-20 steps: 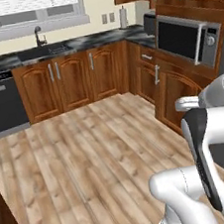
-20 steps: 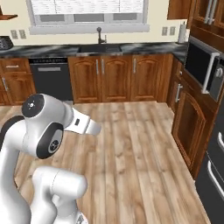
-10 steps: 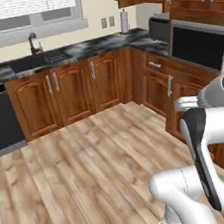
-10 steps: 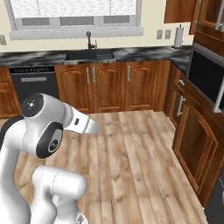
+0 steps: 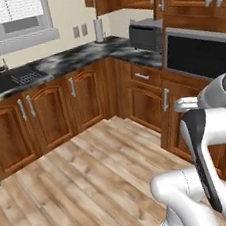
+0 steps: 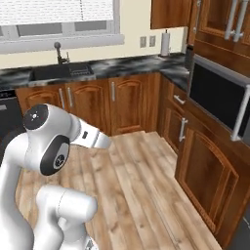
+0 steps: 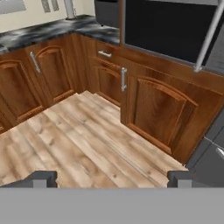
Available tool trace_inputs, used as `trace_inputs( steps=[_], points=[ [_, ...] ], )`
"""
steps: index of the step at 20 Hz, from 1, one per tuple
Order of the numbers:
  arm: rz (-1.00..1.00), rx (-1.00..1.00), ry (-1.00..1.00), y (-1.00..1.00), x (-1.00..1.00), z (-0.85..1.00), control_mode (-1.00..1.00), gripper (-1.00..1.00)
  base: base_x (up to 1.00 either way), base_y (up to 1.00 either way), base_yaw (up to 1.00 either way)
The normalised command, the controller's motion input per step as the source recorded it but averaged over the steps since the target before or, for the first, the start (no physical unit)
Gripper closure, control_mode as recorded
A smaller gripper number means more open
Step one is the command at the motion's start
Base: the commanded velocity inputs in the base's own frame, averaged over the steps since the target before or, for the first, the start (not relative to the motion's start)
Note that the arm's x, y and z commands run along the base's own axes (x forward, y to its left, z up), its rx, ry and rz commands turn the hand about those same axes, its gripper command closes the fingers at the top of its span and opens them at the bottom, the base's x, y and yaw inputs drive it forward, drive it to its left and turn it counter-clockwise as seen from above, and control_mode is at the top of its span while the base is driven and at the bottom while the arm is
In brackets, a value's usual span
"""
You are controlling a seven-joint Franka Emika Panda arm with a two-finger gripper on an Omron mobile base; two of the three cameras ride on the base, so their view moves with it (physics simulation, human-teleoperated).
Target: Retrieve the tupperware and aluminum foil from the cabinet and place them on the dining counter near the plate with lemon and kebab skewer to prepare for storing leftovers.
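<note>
While base is mid-approach, cabinet (image 6: 224, 19) sits open, above the toaster oven.
Tupperware & foil presumably inside, so can't be confirmed. Gripper (image 7: 111, 178) jaws wide apart, holding nothing, aimed low at base cabinet doors (image 7: 157, 109) under the oven (image 7: 166, 26). Risks, imo: grabbing the oven bar (image 7: 209, 37) instead of cabinet handles (image 6: 235, 18); arm clipping the oven front.

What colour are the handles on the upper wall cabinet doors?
Grey, metallic-looking bars on the reddish-brown cabinet; the handles show best in the right base view.
</note>
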Motion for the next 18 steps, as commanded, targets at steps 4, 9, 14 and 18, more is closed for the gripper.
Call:
trace_inputs(
  steps=[4,9,14,18],
  points=[
    [0.0,0.0,0.0,0.0,0.0,0.0,1.0,-1.0,1.0,0.26,-0.37],
    [0.0,0.0,0.0,0.0,0.0,0.0,1.0,-1.0,1.0,0.39,-0.39],
    [0.0,0.0,0.0,0.0,0.0,0.0,1.0,-1.0,1.0,0.45,-0.38],
    [0.0,0.0,0.0,0.0,0.0,0.0,1.0,-1.0,1.0,0.57,-0.34]
  ],
)
